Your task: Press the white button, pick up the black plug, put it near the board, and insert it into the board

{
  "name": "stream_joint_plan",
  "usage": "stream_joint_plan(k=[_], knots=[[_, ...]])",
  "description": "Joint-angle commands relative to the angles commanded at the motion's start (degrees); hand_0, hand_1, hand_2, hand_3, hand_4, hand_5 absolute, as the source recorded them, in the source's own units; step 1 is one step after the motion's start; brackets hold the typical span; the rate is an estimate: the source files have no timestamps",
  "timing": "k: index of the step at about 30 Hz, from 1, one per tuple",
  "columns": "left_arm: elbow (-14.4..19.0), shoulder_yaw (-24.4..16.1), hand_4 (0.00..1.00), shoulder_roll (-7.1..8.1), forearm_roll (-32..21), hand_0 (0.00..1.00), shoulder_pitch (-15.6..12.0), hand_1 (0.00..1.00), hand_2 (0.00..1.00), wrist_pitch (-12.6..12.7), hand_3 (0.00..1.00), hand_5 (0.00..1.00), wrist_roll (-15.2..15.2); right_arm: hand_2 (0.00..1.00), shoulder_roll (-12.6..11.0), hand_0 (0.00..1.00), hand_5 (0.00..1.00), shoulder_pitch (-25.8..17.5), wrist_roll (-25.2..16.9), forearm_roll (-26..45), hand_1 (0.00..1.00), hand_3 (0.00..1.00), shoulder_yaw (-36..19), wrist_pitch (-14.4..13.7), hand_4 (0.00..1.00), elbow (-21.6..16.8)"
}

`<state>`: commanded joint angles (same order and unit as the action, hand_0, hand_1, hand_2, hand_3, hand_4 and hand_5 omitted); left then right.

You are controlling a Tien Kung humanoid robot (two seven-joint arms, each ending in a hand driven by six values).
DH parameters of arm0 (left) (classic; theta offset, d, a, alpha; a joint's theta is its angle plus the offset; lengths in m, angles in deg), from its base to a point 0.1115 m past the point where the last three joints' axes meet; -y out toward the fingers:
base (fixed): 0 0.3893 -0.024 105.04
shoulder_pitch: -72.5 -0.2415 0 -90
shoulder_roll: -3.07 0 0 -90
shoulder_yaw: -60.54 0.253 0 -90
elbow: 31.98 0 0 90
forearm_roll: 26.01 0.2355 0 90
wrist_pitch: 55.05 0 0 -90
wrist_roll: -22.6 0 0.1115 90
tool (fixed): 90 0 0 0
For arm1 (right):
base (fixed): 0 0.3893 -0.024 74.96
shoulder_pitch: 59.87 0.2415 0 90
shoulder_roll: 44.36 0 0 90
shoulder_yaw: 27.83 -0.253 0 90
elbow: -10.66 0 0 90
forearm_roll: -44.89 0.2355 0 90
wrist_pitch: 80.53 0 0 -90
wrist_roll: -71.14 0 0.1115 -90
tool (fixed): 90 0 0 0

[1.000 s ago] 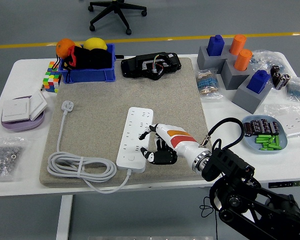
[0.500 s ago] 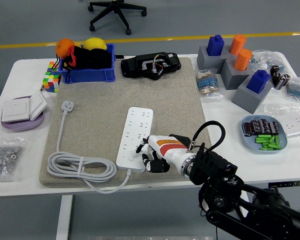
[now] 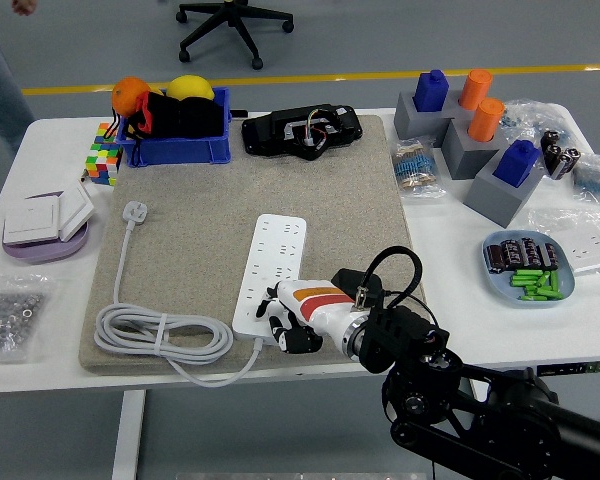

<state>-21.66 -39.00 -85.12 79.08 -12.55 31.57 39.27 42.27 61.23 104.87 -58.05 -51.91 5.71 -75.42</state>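
The right hand (image 3: pixel 288 318), fingers curled and holding nothing, sits over the near end of the white power strip (image 3: pixel 271 275), where its button lies hidden beneath. The black plug (image 3: pixel 302 131) rests well apart at the beige mat (image 3: pixel 190 230)'s far edge, beside the blue bin (image 3: pixel 175 150). Open mat lies between them; the white cable (image 3: pixel 160 333) coils near the surface (image 3: pixel 40 370)'s front edge.

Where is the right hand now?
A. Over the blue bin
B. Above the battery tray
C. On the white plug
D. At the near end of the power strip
D: the right hand sits at the power strip's near end, by its button.
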Motion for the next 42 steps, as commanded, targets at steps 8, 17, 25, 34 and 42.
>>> stream_joint_plan(k=[8,17,25,34,42], knots=[[0.0,-0.2,0.550,0.02,0.6,0.623,0.1,0.630,0.636,-0.1,0.691,0.394,0.1,0.110,0.2,0.002,0.075,0.4,-0.6,0.6,0.013,0.607,0.2,-0.1,0.351,1.8],[0.0,-0.2,0.549,-0.06,0.8,0.624,0.1,0.630,0.636,-0.2,0.690,0.391,0.1,0.110,0.1,0.002,0.072,0.1,-1.5,0.8,0.015,0.599,0.2,-0.6,0.348,3.4],[0.0,-0.1,0.549,-0.09,0.7,0.624,0.2,0.630,0.636,-0.2,0.690,0.391,0.1,0.109,0.1,0.002,0.067,0.1,-2.5,0.9,0.015,0.599,0.9,-1.1,0.347,4.3],[0.0,-0.1,0.550,-0.08,0.7,0.624,0.2,0.630,0.636,-0.2,0.690,0.390,0.1,0.110,0.0,0.002,0.063,-0.2,-3.0,0.6,0.013,0.596,0.3,-1.4,0.344,4.2],[0.0,-0.1,0.550,-0.06,0.6,0.623,0.1,0.631,0.636,-0.1,0.690,0.389,0.0,0.107,-0.6,0.002,0.055,-0.8,-3.1,-1.8,0.012,0.593,-4.4,-1.3,0.343,-1.9]])
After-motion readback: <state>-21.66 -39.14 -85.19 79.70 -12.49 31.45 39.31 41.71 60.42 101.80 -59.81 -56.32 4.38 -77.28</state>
